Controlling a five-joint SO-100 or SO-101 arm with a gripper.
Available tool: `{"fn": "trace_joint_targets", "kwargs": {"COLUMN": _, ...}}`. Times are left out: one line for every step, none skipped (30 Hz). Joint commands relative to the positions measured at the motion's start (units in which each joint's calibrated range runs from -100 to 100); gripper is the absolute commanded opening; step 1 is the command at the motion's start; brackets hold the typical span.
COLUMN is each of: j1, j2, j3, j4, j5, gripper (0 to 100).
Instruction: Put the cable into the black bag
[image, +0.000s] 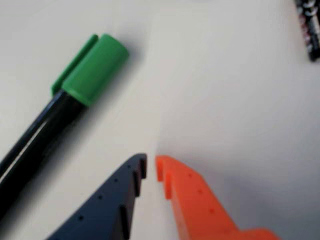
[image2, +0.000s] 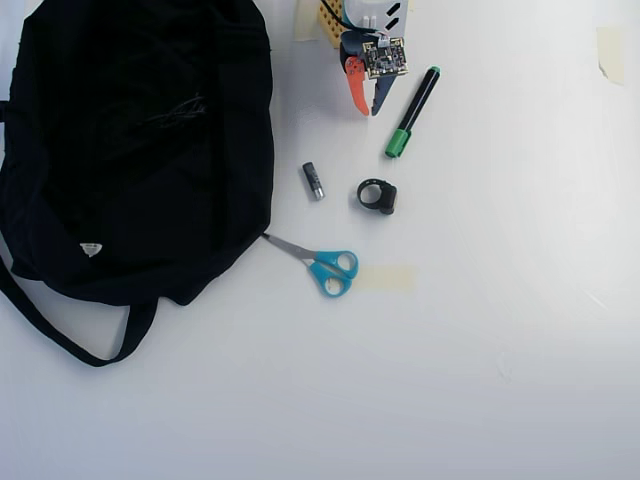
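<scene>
Plain white tabletop (image2: 480, 380), evenly lit.

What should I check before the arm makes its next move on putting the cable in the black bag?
1. Gripper empty: ok. Its jaws stand nearly closed, nothing between them.
2. Cable found: cannot tell. No coil lies on the table; a thin cord on the black bag may be it.
3. Bag mouth open: cannot tell, all dark fabric.
4. Room around the gripper: not ok. The green-capped pen lies close beside it.
5. Look-alike kept apart: ok. The black ring clip lies alone, clear of the bag.
</scene>
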Motion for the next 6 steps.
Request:
{"fn": "trace_joint_targets", "kwargs": {"j1": -0.08, "j2": -1.25, "j3": 1.18, "j4": 2.66, "j5": -0.2, "gripper": 2}}
{"fn": "trace_joint_targets", "kwargs": {"j1": -0.08, "j2": -1.25, "j3": 1.18, "j4": 2.66, "j5": -0.2, "gripper": 2}}
{"fn": "trace_joint_targets", "kwargs": {"j1": -0.08, "j2": -1.25, "j3": 1.18, "j4": 2.66, "j5": -0.2, "gripper": 2}}
{"fn": "trace_joint_targets", "kwargs": {"j1": -0.08, "j2": -1.25, "j3": 1.18, "j4": 2.66, "j5": -0.2, "gripper": 2}}
{"fn": "trace_joint_targets", "kwargs": {"j1": -0.08, "j2": -1.25, "j3": 1.18, "j4": 2.66, "j5": -0.2, "gripper": 2}}
{"fn": "trace_joint_targets", "kwargs": {"j1": -0.08, "j2": -1.25, "j3": 1.18, "j4": 2.66, "j5": -0.2, "gripper": 2}}
